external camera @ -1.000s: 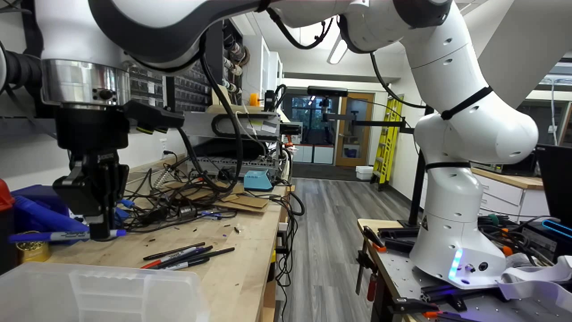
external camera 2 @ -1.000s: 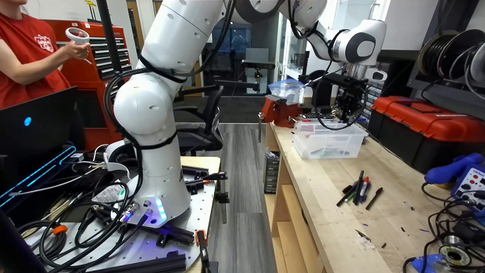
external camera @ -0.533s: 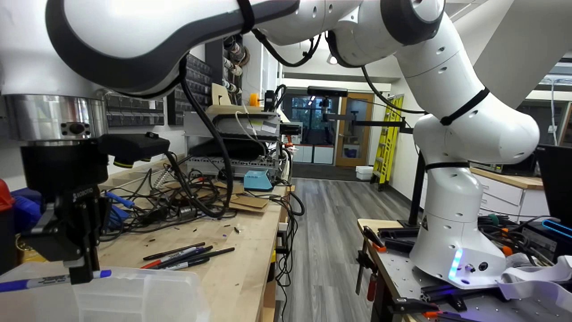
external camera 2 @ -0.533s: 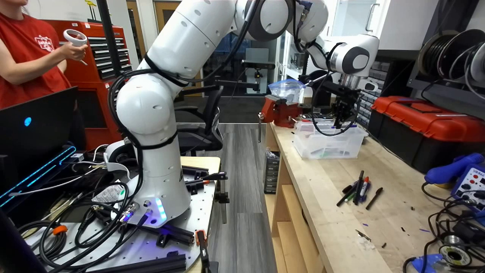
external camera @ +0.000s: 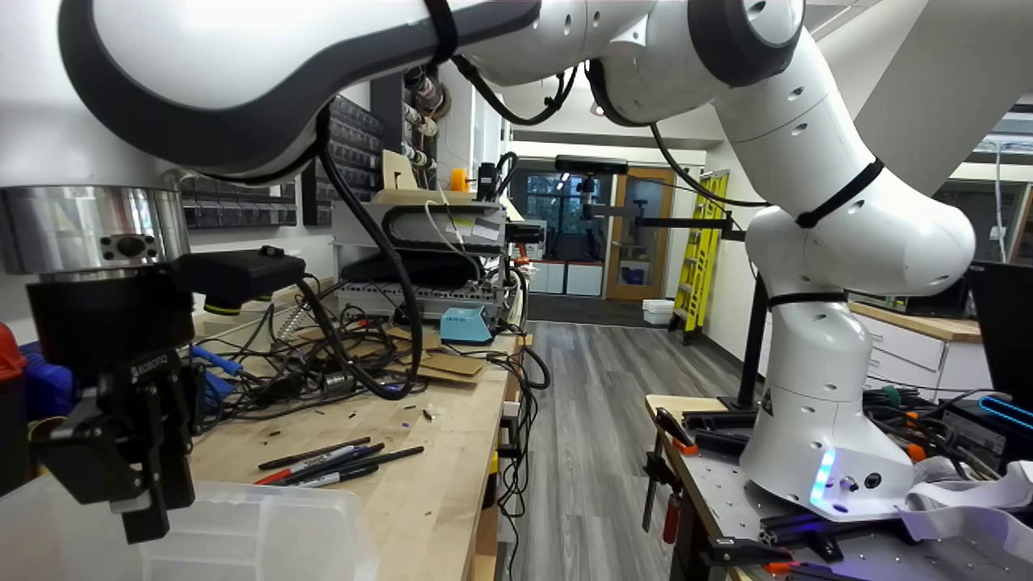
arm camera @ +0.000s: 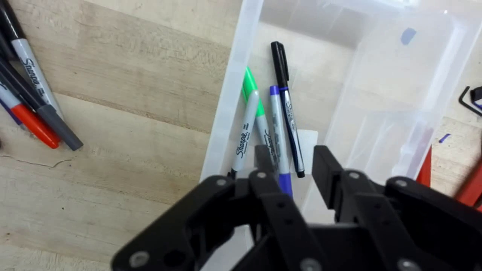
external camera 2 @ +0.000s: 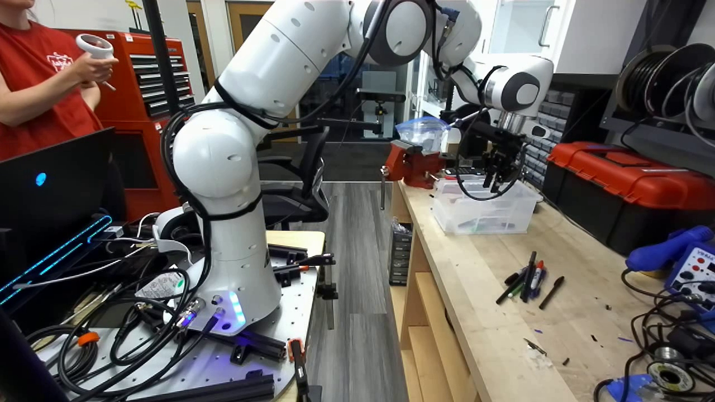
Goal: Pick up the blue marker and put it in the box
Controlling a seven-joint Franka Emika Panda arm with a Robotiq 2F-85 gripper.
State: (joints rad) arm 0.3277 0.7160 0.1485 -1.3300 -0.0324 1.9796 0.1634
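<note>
The blue marker [arm camera: 279,128], white with blue-violet ends, lies in the whitish translucent box among several other pens in the wrist view. The box [arm camera: 228,88] also shows in both exterior views, on the table [external camera: 226,537] [external camera 2: 486,215]. My gripper [arm camera: 293,165] is open, with a clear gap between its fingers and nothing between them. It points down over the box, at about rim height or above, in both exterior views [external camera: 164,515] [external camera 2: 491,184]. The left finger covers part of the pens in the wrist view. The marker is hidden in the exterior views.
Several loose markers [external camera 2: 528,279] lie on the table beside the box. A red vise [external camera 2: 410,164] stands beyond it, and a red-and-black toolbox [external camera 2: 631,190] stands along the wall side. Tangled cables [external camera: 323,375] cover the back of the table.
The gripper moved over the box holding the blue marker, lowered slightly, and opened. The marker left the fingers and now lies in the box.
</note>
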